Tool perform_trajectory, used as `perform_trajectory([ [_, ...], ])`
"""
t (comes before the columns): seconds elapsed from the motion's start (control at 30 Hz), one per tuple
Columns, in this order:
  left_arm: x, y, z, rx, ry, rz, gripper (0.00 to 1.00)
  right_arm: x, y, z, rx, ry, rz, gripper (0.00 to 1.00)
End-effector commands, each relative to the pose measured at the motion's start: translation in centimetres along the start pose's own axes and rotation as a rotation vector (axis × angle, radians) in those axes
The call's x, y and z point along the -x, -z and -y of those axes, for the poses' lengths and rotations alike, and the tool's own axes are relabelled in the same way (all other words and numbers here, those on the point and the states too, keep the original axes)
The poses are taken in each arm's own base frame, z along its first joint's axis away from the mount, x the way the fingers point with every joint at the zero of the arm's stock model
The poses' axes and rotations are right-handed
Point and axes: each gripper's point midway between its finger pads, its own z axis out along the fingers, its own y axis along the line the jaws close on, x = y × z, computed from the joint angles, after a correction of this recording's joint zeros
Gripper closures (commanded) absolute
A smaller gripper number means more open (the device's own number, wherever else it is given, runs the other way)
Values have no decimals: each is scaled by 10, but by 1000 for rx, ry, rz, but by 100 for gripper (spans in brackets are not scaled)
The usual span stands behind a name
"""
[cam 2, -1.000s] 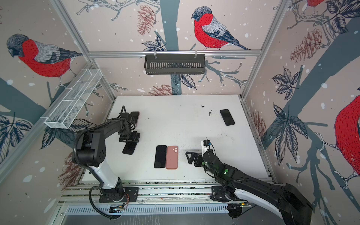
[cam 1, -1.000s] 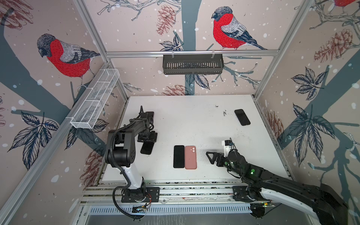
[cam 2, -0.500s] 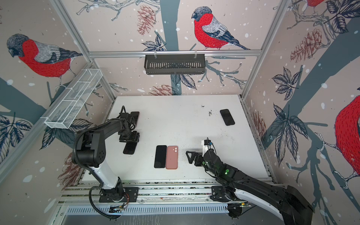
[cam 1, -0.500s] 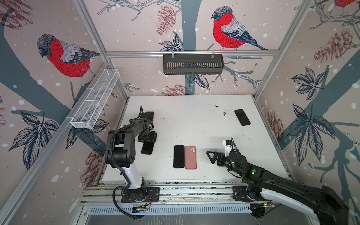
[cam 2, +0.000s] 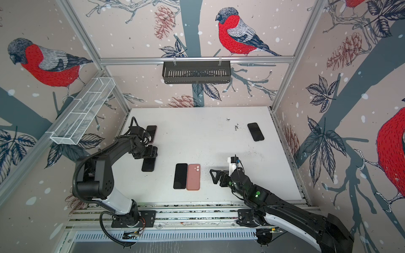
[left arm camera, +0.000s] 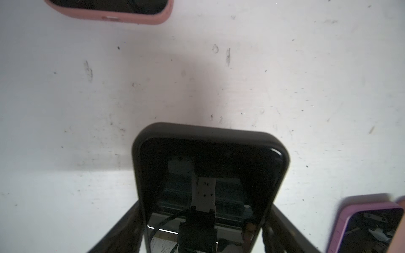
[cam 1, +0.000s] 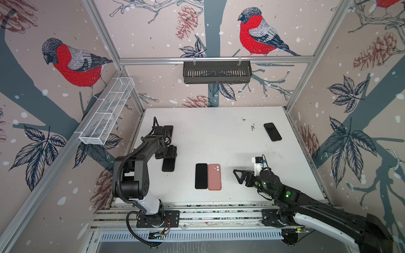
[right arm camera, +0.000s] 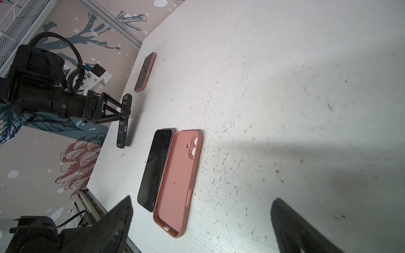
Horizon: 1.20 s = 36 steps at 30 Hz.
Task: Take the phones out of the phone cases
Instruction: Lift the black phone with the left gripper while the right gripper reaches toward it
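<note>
A phone in a black phone case sits at the table's left side, screen up. My left gripper is shut on its long edges, one finger on each side. From the right wrist view the cased phone stays low at the table; whether it rests there I cannot tell. In the middle lie a bare phone and an empty pink case, side by side. My right gripper stands open and empty, to the right of the pink case.
A phone in a pink case lies at the back left, behind my left arm. Another black phone lies at the back right. A white wire basket hangs on the left wall, a black rack on the back wall.
</note>
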Motion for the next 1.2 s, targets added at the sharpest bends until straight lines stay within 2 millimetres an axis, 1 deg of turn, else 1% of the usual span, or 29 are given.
perform_trajectory([
  [0.0,4,11,15,-82,9,33,51,3,2,-7,23,17,3,1],
  [0.17,6,19,22,-118,14,60,52,6,2,-13,39,25,4,1],
  [0.27,12,27,32,-171,19,95,53,6,2,-18,66,36,0,1],
  [0.33,18,35,42,-232,28,127,54,7,2,-27,108,50,-1,0],
  [0.37,14,34,48,-271,39,120,54,7,2,-32,129,57,-2,1],
  [0.47,21,46,70,-406,70,166,55,8,3,-51,209,95,3,1],
  [0.53,24,57,84,-480,88,207,56,11,4,-69,275,135,9,0],
  [0.6,25,65,94,-509,85,237,58,14,5,-85,321,170,12,0],
  [0.7,24,76,115,-542,63,266,60,15,3,-108,375,227,-1,0],
  [0.83,21,91,144,-608,53,313,61,10,-7,-133,411,301,-57,0],
  [0.93,15,98,162,-622,35,350,62,4,-18,-145,422,343,-89,1],
  [1.03,8,100,180,-595,-4,365,63,-3,-30,-153,427,378,-124,5],
  [1.17,-1,103,198,-555,-40,394,65,-7,-45,-159,408,412,-153,10],
])
